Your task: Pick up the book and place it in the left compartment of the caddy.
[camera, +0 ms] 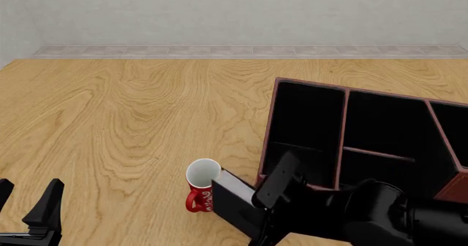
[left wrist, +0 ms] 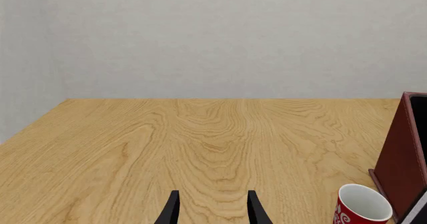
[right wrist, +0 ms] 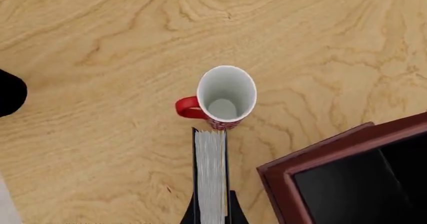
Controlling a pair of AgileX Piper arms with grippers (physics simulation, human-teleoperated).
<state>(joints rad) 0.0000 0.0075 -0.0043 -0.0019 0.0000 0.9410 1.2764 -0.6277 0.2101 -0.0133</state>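
Note:
My right gripper (camera: 257, 201) is shut on the book (camera: 232, 198), a thin black hardcover, and holds it on edge just in front of the caddy's near left corner. In the right wrist view the book (right wrist: 210, 171) shows its white page edges between the fingers of the right gripper (right wrist: 212, 206), and its far end almost meets the mug. The caddy (camera: 268, 131) is a reddish-brown box with a black interior; its left compartment (camera: 307, 117) stands open beyond the book. My left gripper (camera: 26, 199) hangs open over bare table at the near left.
A red-and-white mug (camera: 201, 188) stands upright right beside the book's far end and left of the caddy (right wrist: 313, 166). The left wrist view shows the left gripper (left wrist: 210, 204), the mug (left wrist: 361, 209) and the caddy's outer wall (left wrist: 402, 151). A grey wall bounds the table's far edge.

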